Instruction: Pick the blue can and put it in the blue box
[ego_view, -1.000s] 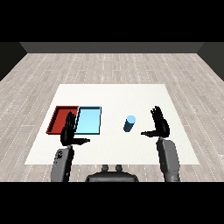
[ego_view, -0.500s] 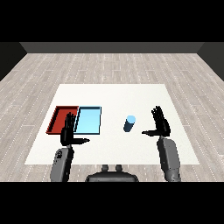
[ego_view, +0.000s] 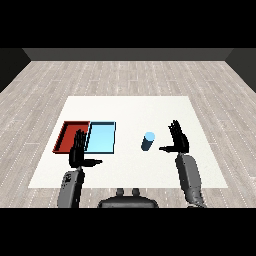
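Nearest the viewer, two hands rose from the lower corners of the frame. The left hand (ego_view: 78, 152) hung at lower left with fingers straight and thumb spread, holding nothing, overlapping the near edge of the trays. The right hand (ego_view: 177, 141) stood right of centre, likewise spread and empty, its thumb pointing left toward the blue can (ego_view: 148, 141).

That single can stood upright, its long axis vertical, just left of the right hand and apart from it. The right hand looked clearly the nearer one for the pick.

Farther left lay two trays, side by side and touching: one light blue tray (ego_view: 102, 149) and one red tray (ego_view: 64, 135). The white table (ego_view: 130, 107) stretched beyond them.
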